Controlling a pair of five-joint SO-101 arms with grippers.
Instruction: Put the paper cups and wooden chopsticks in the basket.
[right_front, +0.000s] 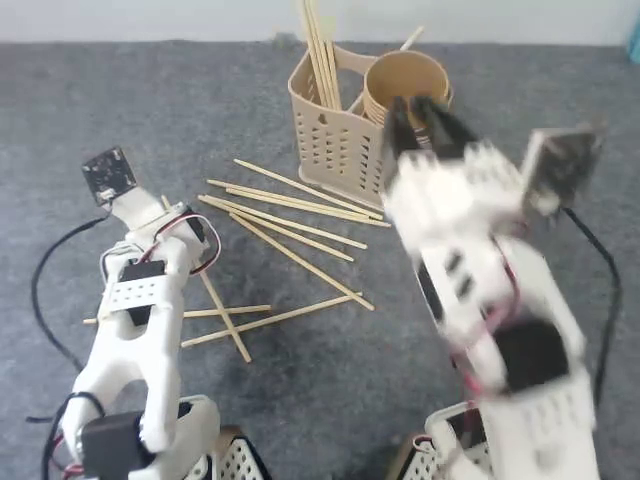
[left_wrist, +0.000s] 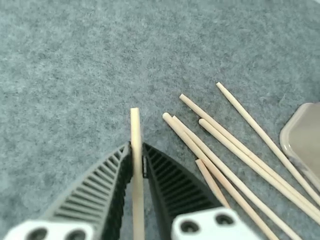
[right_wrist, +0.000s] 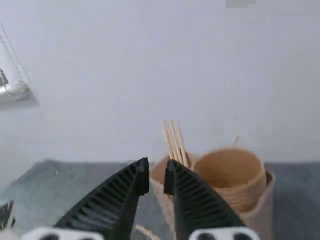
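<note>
The beige slotted basket (right_front: 335, 135) stands at the back of the grey mat and holds stacked paper cups (right_front: 405, 75) and several upright chopsticks (right_front: 318, 45). Several loose wooden chopsticks (right_front: 290, 215) lie fanned in front of it, and more (right_front: 262, 320) lie by the left arm. My left gripper (left_wrist: 136, 147) is low over the mat, shut on one chopstick (left_wrist: 135, 122); other chopsticks (left_wrist: 225, 150) lie beside it. Raised beside the basket, my right gripper (right_front: 425, 120) has its fingers almost together with nothing between them. Beyond that gripper (right_wrist: 156, 175) stand the cups (right_wrist: 230, 172).
Black cables (right_front: 40, 290) run along both outer sides of the mat. The arm bases (right_front: 190, 440) fill the front edge. A white wall (right_wrist: 160, 60) rises behind the basket. A corner of the basket (left_wrist: 302, 135) lies close to the left gripper.
</note>
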